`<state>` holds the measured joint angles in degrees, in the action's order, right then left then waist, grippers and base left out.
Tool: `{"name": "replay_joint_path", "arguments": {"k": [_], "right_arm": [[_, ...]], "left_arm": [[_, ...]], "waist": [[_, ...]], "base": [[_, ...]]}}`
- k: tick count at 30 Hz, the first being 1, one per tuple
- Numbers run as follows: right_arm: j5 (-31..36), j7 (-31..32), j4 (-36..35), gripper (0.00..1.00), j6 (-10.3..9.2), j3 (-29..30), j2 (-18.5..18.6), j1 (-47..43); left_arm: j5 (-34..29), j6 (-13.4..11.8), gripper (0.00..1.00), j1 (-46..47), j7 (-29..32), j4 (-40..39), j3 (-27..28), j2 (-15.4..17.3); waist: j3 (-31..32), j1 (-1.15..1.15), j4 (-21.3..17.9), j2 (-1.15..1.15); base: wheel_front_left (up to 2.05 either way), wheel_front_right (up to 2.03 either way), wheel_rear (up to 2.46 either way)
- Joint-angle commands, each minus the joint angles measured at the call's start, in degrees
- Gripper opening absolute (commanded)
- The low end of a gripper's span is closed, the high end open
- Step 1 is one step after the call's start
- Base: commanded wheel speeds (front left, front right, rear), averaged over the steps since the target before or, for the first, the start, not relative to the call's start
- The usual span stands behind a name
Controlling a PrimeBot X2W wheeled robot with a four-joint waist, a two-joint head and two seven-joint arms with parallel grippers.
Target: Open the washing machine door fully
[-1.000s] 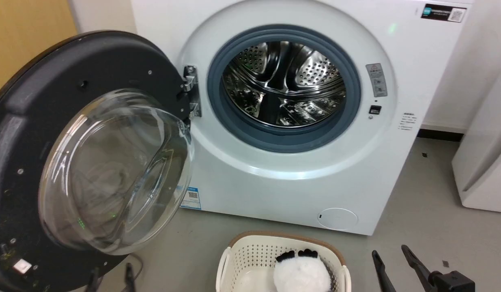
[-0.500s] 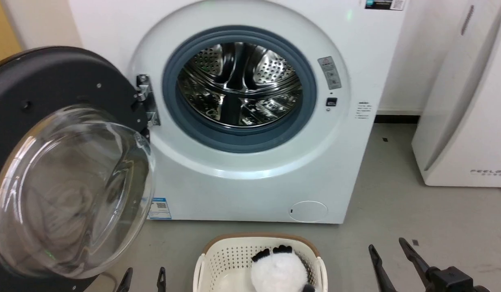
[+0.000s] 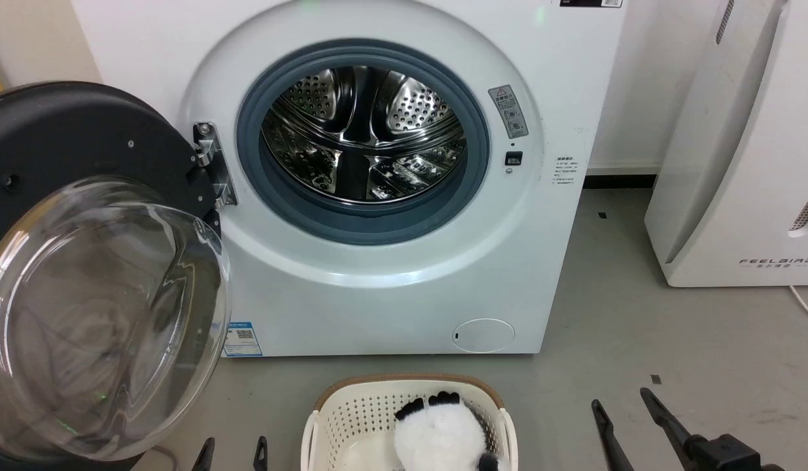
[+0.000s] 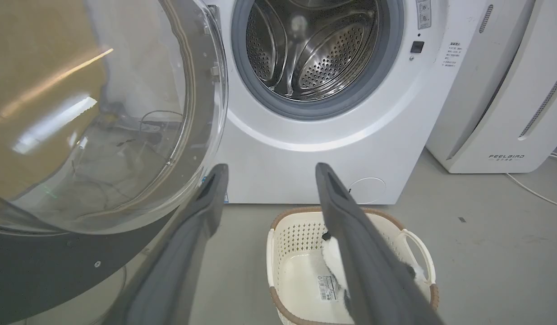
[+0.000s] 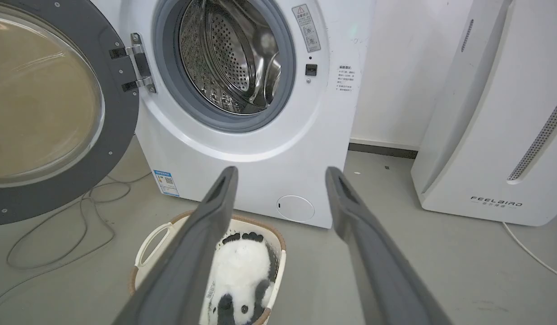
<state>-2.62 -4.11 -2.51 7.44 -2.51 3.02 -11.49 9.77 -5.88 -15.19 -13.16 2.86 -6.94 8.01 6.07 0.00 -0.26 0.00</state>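
The white washing machine (image 3: 390,288) faces me, its grey gasket and steel drum (image 3: 361,140) exposed. The washing machine door (image 3: 70,261) hangs swung out to the left on its hinge (image 3: 210,163), black rim and bulging glass bowl toward me; it also appears in the left wrist view (image 4: 102,113) and the right wrist view (image 5: 52,104). My left gripper (image 3: 232,451) is open at the bottom edge, just right of the door's lower rim and clear of it. My right gripper (image 3: 623,409) is open at the lower right, holding nothing.
A cream laundry basket (image 3: 351,409) holding a black-and-white plush toy (image 3: 443,435) stands on the grey floor in front of the washer. A white FEELBIRD appliance (image 3: 737,163) stands to the right. Cables (image 5: 57,234) lie on the floor under the door.
The camera has swung, shifting the whole scene leftward in the head view. The door stays wide open. Both grippers stay low and open.
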Motion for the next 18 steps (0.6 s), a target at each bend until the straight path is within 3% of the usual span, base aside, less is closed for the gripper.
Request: {"name": "replay_joint_path", "arguments": {"k": [1, 7, 8, 18], "right_arm": [[-0.07, -0.03, -0.3, 1.0, 0.05, -0.06, -0.14, -0.9], [-0.19, -0.11, -0.22, 1.0, 0.05, -0.31, -0.14, -0.96], [-0.01, 0.0, 0.0, 0.0, 0.0, -0.22, 0.0, -0.07], [0.13, 0.22, 0.16, 0.0, 0.0, -0.05, -0.01, 0.58]], "left_arm": [[0.18, -0.16, 1.0, 0.34, -0.16, 0.19, -0.06, 0.17], [0.59, -0.21, 1.0, 0.42, -0.29, 0.29, -0.08, 0.39], [0.52, -0.03, 0.0, -0.01, -0.02, 0.23, -0.02, 0.13], [-0.05, 0.3, 0.0, 0.79, 0.71, 0.07, 0.35, -0.22]], "waist": [[-0.08, 0.0, 0.12, 0.0], [-0.44, 0.0, 0.12, 0.0], [-0.46, 0.0, 0.12, 0.0], [-0.79, 0.0, 0.12, 0.0]], "base": [[0.0, 0.0, 0.0], [0.0, 0.0, 0.0], [0.0, 0.0, 0.0], [0.0, 0.0, 0.0]]}}
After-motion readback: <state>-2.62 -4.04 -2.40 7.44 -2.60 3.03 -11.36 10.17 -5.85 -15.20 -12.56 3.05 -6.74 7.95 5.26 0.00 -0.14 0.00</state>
